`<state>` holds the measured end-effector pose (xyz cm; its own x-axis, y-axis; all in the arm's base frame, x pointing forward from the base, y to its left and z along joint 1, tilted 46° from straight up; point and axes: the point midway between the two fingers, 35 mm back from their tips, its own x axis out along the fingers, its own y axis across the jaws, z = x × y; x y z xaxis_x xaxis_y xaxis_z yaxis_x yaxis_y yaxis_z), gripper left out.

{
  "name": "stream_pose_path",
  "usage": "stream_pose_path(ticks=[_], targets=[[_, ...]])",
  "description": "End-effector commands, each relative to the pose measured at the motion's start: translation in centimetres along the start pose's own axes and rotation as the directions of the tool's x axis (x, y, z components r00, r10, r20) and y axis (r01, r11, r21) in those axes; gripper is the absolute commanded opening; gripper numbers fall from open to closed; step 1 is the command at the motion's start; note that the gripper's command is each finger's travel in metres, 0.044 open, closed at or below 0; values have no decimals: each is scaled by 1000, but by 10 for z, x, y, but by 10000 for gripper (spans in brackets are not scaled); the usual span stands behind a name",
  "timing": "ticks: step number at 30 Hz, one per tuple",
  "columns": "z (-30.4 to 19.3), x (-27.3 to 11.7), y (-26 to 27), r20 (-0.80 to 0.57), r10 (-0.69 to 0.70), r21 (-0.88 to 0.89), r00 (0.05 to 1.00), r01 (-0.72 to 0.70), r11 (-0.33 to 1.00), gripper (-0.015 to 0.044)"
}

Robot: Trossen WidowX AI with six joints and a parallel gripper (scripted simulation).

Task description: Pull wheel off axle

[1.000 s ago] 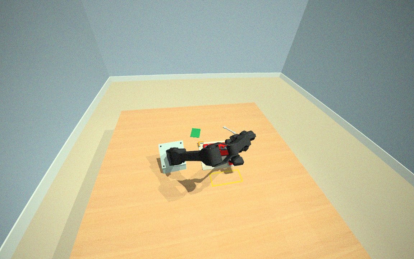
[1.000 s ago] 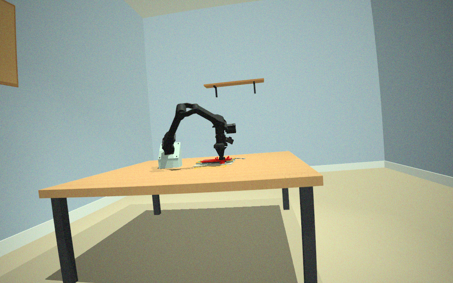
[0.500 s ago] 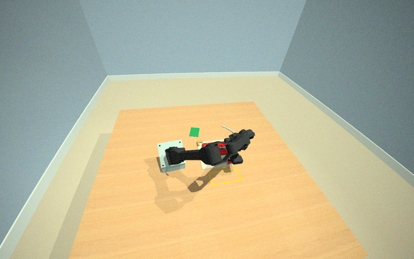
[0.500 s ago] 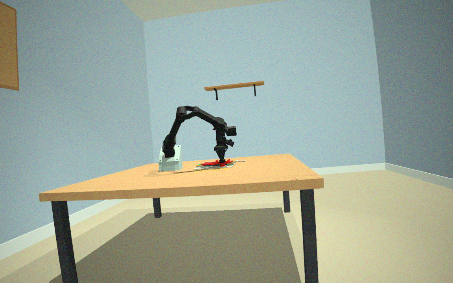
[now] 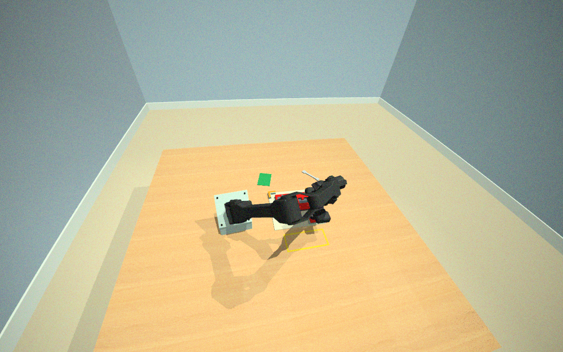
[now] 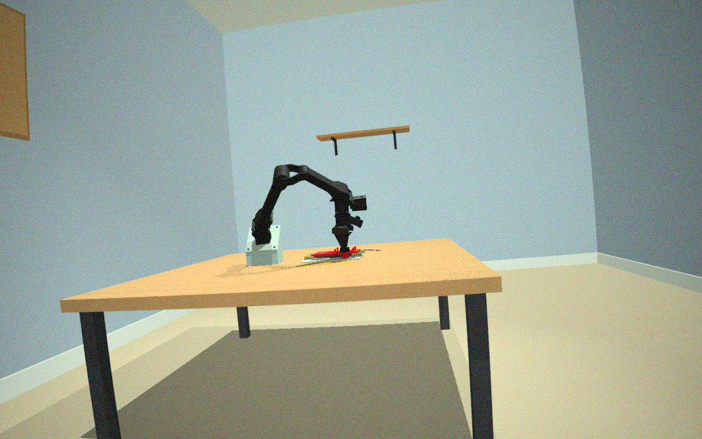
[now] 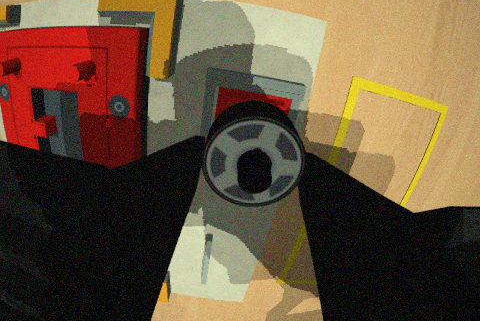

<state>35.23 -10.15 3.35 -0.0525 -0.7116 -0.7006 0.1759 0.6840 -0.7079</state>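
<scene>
One small wheel (image 7: 254, 153), rigid and likely light, sat clenched by its rubbery rim in the gripper (image 7: 252, 168), near the yellow outline (image 7: 394, 141).

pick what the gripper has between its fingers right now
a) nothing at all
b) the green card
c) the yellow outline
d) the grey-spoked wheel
d: in the wrist view the wheel sits squeezed between the two dark fingers of the gripper, while the yellow marked area lies off to the side on the table and the green card sits apart from the arm.
</scene>
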Motion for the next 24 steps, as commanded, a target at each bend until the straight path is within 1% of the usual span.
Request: stream_pose_path(ticks=[1,24], targets=[[-1,-7,2,6,0,-10,1000,0,1000,0],[-1,-15,2,8,0,-12,1000,0,1000,0]])
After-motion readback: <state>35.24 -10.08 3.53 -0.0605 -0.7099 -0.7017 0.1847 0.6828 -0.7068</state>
